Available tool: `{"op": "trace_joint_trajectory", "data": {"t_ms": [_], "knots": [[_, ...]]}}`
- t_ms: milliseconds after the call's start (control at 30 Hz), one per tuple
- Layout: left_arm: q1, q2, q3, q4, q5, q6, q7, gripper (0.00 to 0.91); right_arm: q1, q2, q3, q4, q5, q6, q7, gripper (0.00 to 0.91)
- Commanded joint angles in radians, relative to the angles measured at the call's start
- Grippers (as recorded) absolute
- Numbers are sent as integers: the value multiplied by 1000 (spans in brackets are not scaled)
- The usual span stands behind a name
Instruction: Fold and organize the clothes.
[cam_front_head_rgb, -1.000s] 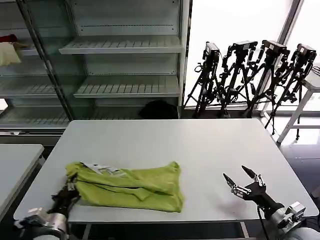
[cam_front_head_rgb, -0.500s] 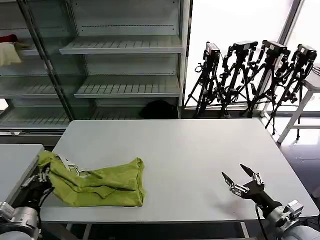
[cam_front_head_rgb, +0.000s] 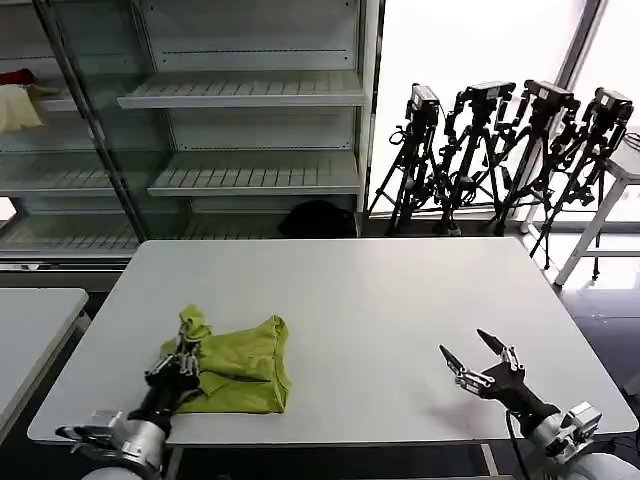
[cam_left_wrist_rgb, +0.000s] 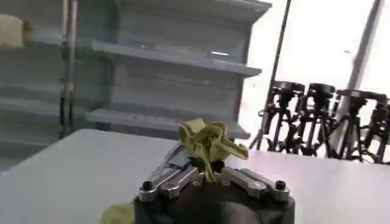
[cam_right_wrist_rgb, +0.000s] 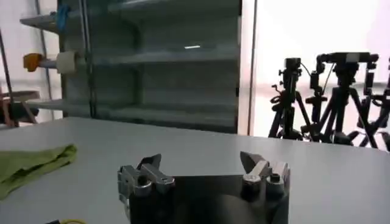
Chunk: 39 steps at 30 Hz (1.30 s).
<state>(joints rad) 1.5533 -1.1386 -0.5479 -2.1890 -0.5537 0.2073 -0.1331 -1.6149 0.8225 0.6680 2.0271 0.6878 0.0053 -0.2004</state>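
My left end effector (cam_front_head_rgb: 187, 340) pinches a bunched corner of the lime T-shirt (cam_front_head_rgb: 245, 365), which lies folded on the desk (cam_front_head_rgb: 400, 300) near its front left edge, long axis running left to right. My right end effector (cam_front_head_rgb: 478, 363) hovers wide open, well apart. No readable writing shows.

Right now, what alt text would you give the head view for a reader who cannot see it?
The left hand pinches an edge of a folded lime T-shirt lying near the front left of a white table. The right hand hovers open over the table's front right.
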Motion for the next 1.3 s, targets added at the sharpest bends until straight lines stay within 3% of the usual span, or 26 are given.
{"op": "trace_joint_trajectory", "data": {"t_ms": [33,300,400,433,467,500,533,1100,1167,1300], "knots": [[-59,-12,207,30,138,15,17,20,2,3,-1,4,-4,0,1,907],[-116,-22,229,69,158,41,6,20,4,9,-7,1,-28,3,3,907],[-122,-20,232,77,162,44,9,111,0,8,-9,3,-34,6,3,907],[-126,-20,231,82,162,52,9,393,0,7,-8,5,-33,6,2,907],[-128,-19,229,86,162,52,11,453,0,7,-7,7,-32,6,2,907],[-129,-17,228,89,164,49,14,595,1,6,-6,7,-32,6,3,907],[-129,-16,228,89,165,49,15,907,1,7,-6,9,-32,5,3,907],[-124,-17,305,-88,229,134,-38,907,18,11,-24,17,-63,0,7,907],[-130,-13,280,-123,220,141,-45,907,18,11,-25,16,-63,0,8,907],[-123,19,94,-157,159,170,-61,907,15,10,-22,19,-61,1,7,907]]}}
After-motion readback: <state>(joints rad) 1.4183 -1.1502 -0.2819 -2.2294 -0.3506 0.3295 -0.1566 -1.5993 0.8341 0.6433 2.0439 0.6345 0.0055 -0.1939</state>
